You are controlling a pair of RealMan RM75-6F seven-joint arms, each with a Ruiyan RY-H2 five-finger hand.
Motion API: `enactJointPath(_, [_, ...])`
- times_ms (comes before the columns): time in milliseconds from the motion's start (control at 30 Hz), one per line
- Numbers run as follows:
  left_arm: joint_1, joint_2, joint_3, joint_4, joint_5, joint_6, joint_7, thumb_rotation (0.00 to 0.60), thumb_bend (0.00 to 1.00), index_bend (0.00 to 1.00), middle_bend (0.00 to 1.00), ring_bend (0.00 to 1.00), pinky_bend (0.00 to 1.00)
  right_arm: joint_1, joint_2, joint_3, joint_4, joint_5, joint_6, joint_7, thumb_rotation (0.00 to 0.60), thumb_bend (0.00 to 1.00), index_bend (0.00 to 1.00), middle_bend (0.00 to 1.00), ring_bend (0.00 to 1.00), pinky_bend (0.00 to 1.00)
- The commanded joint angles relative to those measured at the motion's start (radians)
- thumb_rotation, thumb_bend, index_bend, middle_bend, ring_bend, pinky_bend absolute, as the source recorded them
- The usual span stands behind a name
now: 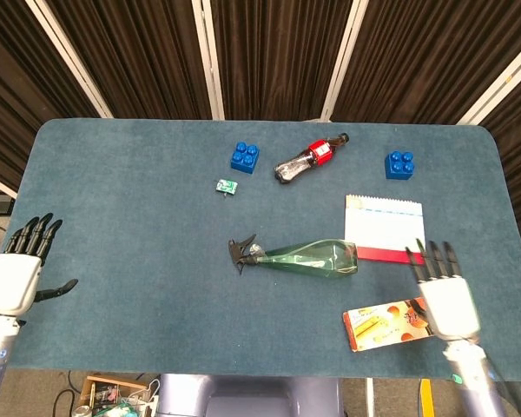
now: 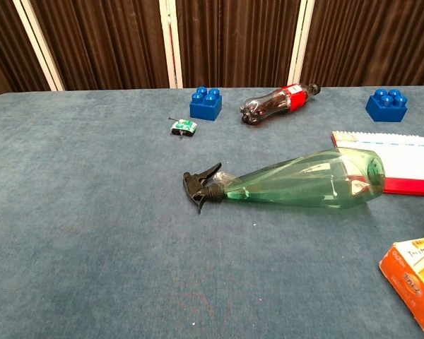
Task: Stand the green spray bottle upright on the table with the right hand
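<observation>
The green spray bottle point(image 1: 308, 258) lies on its side mid-table, its black trigger head point(image 1: 241, 253) pointing left and its wide base to the right; the chest view shows the bottle point(image 2: 304, 180) the same way. My right hand point(image 1: 445, 298) hovers open, fingers spread, over the orange box, to the right of the bottle's base and apart from it. At the table's left edge my left hand point(image 1: 16, 272) stays open and holds nothing. Neither hand appears in the chest view.
An orange box point(image 1: 384, 321) lies partly under my right hand. A white notepad with a red edge point(image 1: 385, 228) sits just right of the bottle. Farther back are a cola bottle point(image 1: 306, 159), two blue bricks point(image 1: 244, 157) point(image 1: 399, 164) and a small green toy point(image 1: 226, 186).
</observation>
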Motion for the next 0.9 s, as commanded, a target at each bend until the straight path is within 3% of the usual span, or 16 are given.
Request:
enactJointPath(33, [-0.031, -0.010, -0.014, 0.017, -0.020, -0.048, 0.004, 0.600, 0.02, 0.00, 0.00, 0.01, 0.16, 0.083, -0.108, 0.058, -0.054, 0.082, -0.105, -0.229, 0.600, 0.23, 0.00, 0.00, 0.00, 0.00])
enactJointPath(200, [-0.073, -0.022, -0.034, 0.047, -0.070, -0.133, 0.006, 0.600, 0.02, 0.00, 0.00, 0.01, 0.16, 0.124, -0.195, 0.093, -0.064, 0.178, -0.136, -0.429, 0.600, 0.23, 0.00, 0.00, 0.00, 0.00])
enactJointPath(400, [-0.101, -0.031, -0.037, 0.082, -0.092, -0.191, -0.023, 0.600, 0.02, 0.00, 0.00, 0.01, 0.16, 0.161, -0.279, 0.108, -0.072, 0.247, -0.144, -0.578, 0.600, 0.23, 0.00, 0.00, 0.00, 0.00])
enactJointPath(900, [-0.121, -0.054, -0.033, 0.147, -0.074, -0.183, -0.079, 0.600, 0.02, 0.00, 0.00, 0.01, 0.16, 0.250, -0.455, 0.116, 0.008, 0.416, -0.161, -0.788, 0.600, 0.22, 0.00, 0.00, 0.00, 0.00])
